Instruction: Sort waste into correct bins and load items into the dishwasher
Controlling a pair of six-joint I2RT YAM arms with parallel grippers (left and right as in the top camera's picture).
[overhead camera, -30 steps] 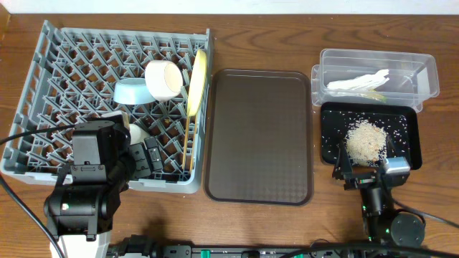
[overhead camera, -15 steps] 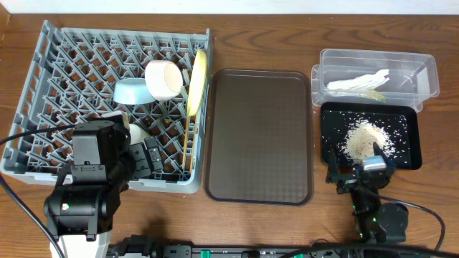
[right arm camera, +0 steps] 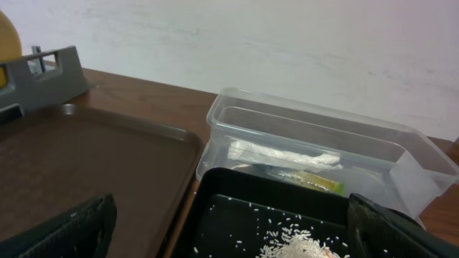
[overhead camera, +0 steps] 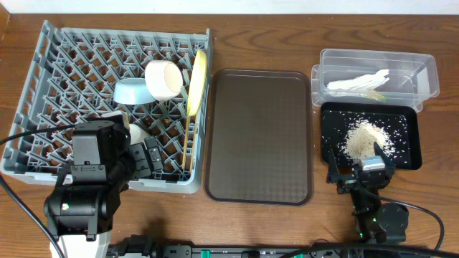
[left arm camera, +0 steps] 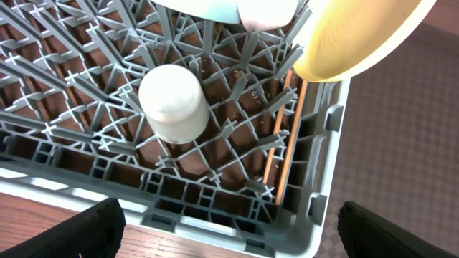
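Note:
The grey dish rack [overhead camera: 43, 86] holds the upright yellow plate [overhead camera: 196, 80], light-blue bowl [overhead camera: 132, 92], white bowl [overhead camera: 164, 77], an upturned cream cup [left arm camera: 173, 102] and wooden chopsticks [left arm camera: 282, 147] along its right wall. The clear tub [overhead camera: 423, 72] holds white crumpled paper [overhead camera: 357, 82] and the green-and-orange wrapper [right arm camera: 315, 180]. The black tray [overhead camera: 409, 154] holds a heap of rice scraps [overhead camera: 363, 140]. My left gripper [left arm camera: 229, 233] is open and empty over the rack's front right corner. My right gripper [right arm camera: 229, 229] is open and empty at the black tray's front edge.
The brown serving tray [overhead camera: 259, 136] lies between the rack and the bins, with nothing on it. Bare wooden table [overhead camera: 437, 193] shows round the bins and in front of the rack. A pale wall stands behind the table in the right wrist view.
My right arm moved down at the black tray's front edge, then stopped. The left arm has not moved.

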